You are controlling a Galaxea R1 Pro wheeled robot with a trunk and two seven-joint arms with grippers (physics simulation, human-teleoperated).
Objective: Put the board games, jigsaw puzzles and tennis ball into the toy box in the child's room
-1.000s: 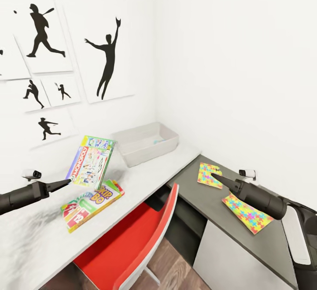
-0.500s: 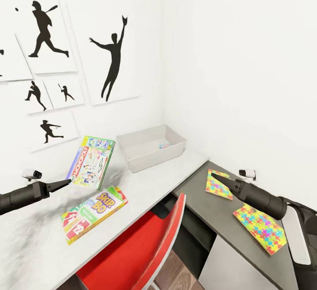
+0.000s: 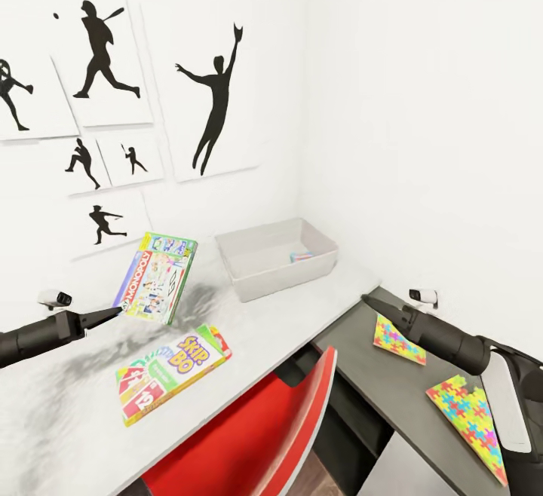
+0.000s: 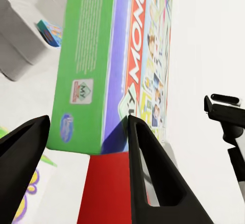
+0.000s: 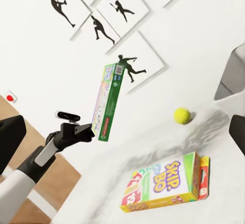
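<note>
Head view: fingers [image 3: 113, 312] grip flat glossy board game [image 3: 155, 277].

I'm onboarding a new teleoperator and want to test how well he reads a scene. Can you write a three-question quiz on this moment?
1. True or false: the left end effector holds the green-edged Monopoly board game box in the air.
2. What lies flat on the mottled grey-white table? A) the white-green-red SKIP-BO game box B) a teddy bear
3. Fill in: the yellow tennis ball rests on the ___.

Key: 1 true; 2 A; 3 table.
</note>
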